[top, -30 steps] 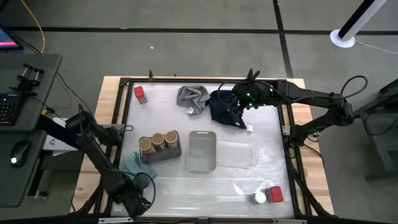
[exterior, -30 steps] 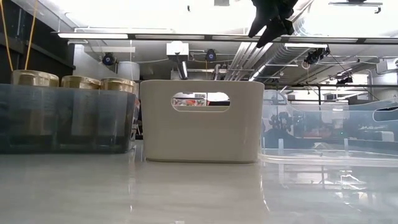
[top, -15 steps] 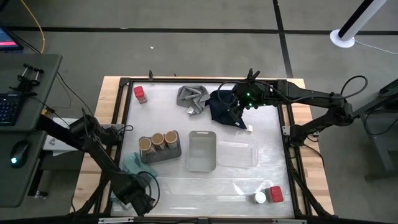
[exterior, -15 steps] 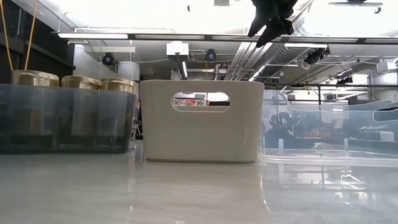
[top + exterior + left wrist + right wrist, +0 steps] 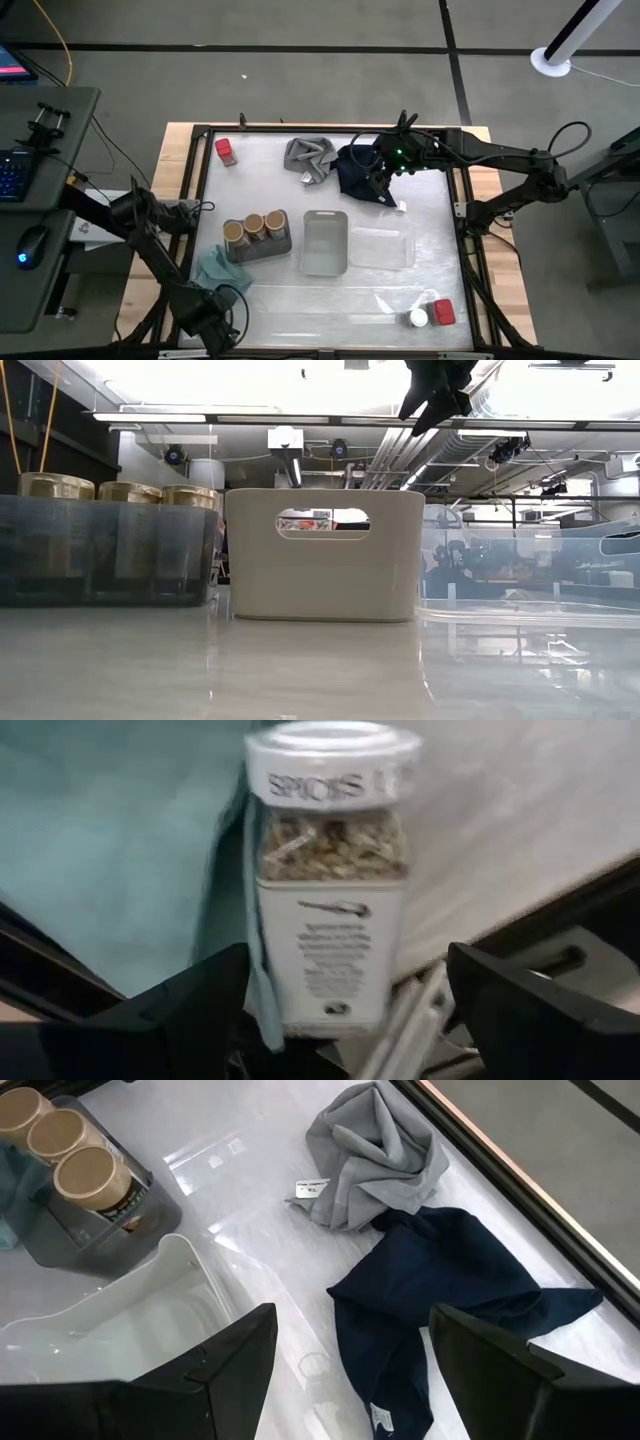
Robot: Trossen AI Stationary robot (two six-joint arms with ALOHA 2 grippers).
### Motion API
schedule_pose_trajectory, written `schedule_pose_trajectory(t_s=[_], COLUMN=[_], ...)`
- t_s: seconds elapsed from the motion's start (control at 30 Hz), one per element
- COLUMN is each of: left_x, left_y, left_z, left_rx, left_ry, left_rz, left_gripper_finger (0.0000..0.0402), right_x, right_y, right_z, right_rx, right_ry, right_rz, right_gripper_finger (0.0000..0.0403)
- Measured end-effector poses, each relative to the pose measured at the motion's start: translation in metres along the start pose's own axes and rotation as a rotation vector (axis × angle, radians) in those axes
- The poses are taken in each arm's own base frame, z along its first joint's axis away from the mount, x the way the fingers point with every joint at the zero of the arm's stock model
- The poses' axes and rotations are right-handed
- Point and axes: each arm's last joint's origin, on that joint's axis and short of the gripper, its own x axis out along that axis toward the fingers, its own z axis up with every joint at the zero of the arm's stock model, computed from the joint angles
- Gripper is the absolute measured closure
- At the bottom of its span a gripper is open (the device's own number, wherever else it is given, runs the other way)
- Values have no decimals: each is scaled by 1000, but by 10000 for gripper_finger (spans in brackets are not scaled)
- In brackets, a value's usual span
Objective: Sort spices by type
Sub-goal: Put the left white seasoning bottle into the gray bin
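White-topped jar [image 5: 330,870] is sitting between the spread fingers of the left gripper [image 5: 345,995], not clamped, beside the teal cloth [image 5: 215,268] at the table's near-left corner. Over the last second the left arm is drawing toward that corner, so the grasp appears to be lining up rather than completed. Its clear body is showing greenish-brown flakes and a printed label. Three tan-topped jars [image 5: 255,227] are already standing in the grey bin [image 5: 285,245]. Right gripper [image 5: 383,175] is hovering, jaws apart, over the navy cloth [image 5: 355,170], unchanged.
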Motion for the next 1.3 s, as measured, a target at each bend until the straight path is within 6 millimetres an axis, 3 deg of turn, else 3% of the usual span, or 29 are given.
schedule_pose_trajectory(t_s=[0.17, 0.5, 0.77, 0.87, 1.03, 1.3], left_x=[3, 6, 17, 11, -8, -40], left_y=[-1, -4, -7, -7, -2, 15], left_z=[4, 14, 18, 20, 24, 27], left_rx=[2, -5, 37, 57, 81, 171], left_ry=[-27, -69, -23, -27, -96, -245], left_rz=[5, 17, 62, 43, -4, -38], left_gripper_finger=[89, 149, 162, 182, 252, 252], right_x=[0, 0, 0, 0, 0, 0], right_y=[0, 0, 0, 0, 1, 0], right_z=[1, 2, 2, 2, 2, 2], right_rx=[-9, -7, -8, -7, -7, -7], right_ry=[-11, -19, -20, -22, -23, -23], right_rz=[-1, 2, 2, 2, 2, 1], right_gripper_finger=[144, 144, 144, 144, 144, 144])
